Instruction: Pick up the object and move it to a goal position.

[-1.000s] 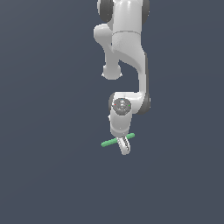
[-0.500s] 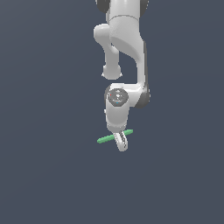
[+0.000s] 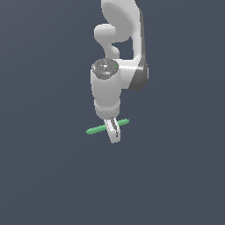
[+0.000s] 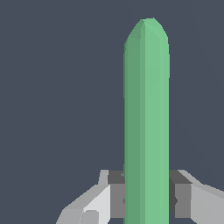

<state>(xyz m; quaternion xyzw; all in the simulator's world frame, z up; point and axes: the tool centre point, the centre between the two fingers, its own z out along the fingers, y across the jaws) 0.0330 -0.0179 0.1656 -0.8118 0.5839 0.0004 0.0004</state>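
Gripping the rod [image 3: 97, 129] near its middle, the end effector [image 3: 113, 131] is clenched on it, one finger [image 4: 100, 202] pressed against each side as the wrist view shows. The rod is thin, straight, plain green and matte, with rounded ends and faintly faceted sides. In the exterior view it lies nearly level, crosswise to the fingers, one end toward the exterior view's left and slightly lower, the other toward the right. The arm [image 3: 119, 52] is smooth white with a dark grey joint band and hangs downward. A uniform dark grey-blue background fills both views, with no visible texture.
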